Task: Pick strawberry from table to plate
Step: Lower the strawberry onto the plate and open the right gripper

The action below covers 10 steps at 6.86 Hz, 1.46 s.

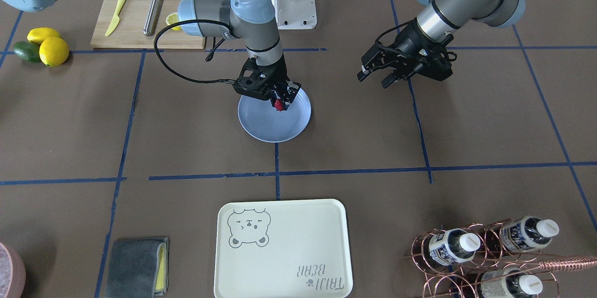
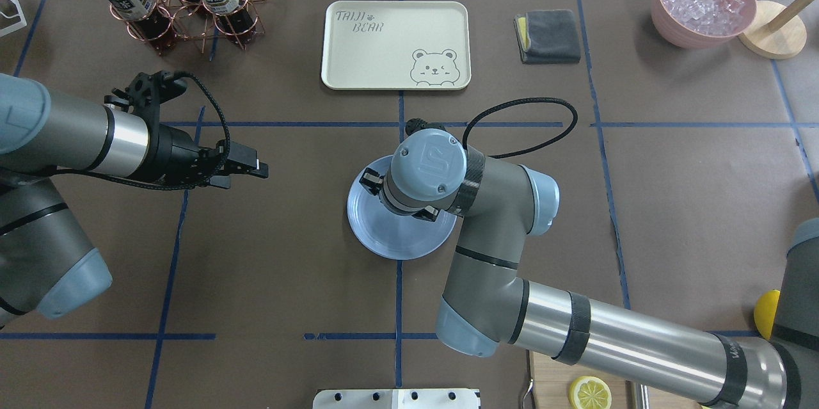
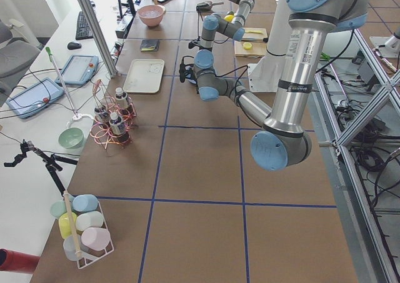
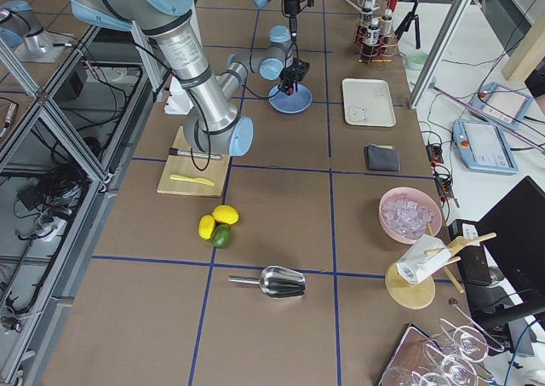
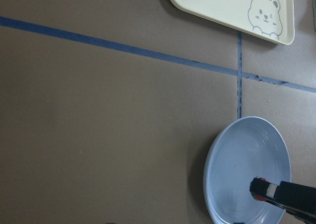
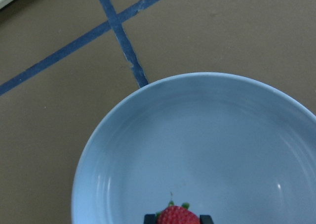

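Observation:
The strawberry is small and dark red, pinched between the fingers of my right gripper, which is shut on it. The gripper points down over the light blue-grey plate, near the plate's middle. The right wrist view shows the strawberry low over the plate's inner surface; I cannot tell whether it touches. My left gripper hangs open and holds nothing, above the brown table well to the side of the plate.
A cream bear-print tray lies beyond the plate on the operators' side. Two lemons and an avocado sit beside a cutting board. A copper bottle rack, a grey cloth and a pink ice bowl line the far edge.

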Motion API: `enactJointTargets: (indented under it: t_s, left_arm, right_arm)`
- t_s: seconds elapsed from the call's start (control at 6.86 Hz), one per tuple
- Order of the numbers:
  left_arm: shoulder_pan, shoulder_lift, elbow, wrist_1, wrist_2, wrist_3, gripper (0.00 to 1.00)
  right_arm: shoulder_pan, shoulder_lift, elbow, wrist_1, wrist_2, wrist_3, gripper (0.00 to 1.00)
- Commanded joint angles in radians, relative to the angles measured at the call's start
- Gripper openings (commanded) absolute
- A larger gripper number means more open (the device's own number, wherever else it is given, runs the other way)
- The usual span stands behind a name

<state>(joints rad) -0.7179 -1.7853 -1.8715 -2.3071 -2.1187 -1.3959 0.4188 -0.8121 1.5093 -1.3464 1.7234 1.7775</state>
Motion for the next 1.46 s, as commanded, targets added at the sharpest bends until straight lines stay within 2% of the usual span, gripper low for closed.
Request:
enactJointTargets:
  t_s: [0.0, 0.73, 0.88, 1.02, 1.31]
  left_arm:
    - [0.0, 0.0, -0.002, 0.0, 0.002, 0.0, 0.84]
    - [0.001, 0.0, 0.0, 0.0, 0.003, -0.002, 0.84]
    - [0.001, 0.001, 0.002, 0.0, 0.003, -0.002, 0.84]
    - [0.001, 0.001, 0.002, 0.0, 0.003, -0.002, 0.84]
    - [0.001, 0.001, 0.002, 0.0, 0.005, -0.002, 0.84]
  right_arm:
    - [0.0, 0.002, -0.02, -0.003, -0.013, -0.001, 0.0]
    - [-0.008, -0.001, -0.023, -0.039, -0.016, -0.004, 0.0]
    - [-0.009, 0.001, -0.023, -0.039, -0.016, -0.004, 0.31]
    - [-0.009, 0.001, -0.023, -0.039, -0.016, -0.004, 0.99]
    - [-0.008, -0.001, -0.018, -0.04, -0.016, -0.009, 1.0]
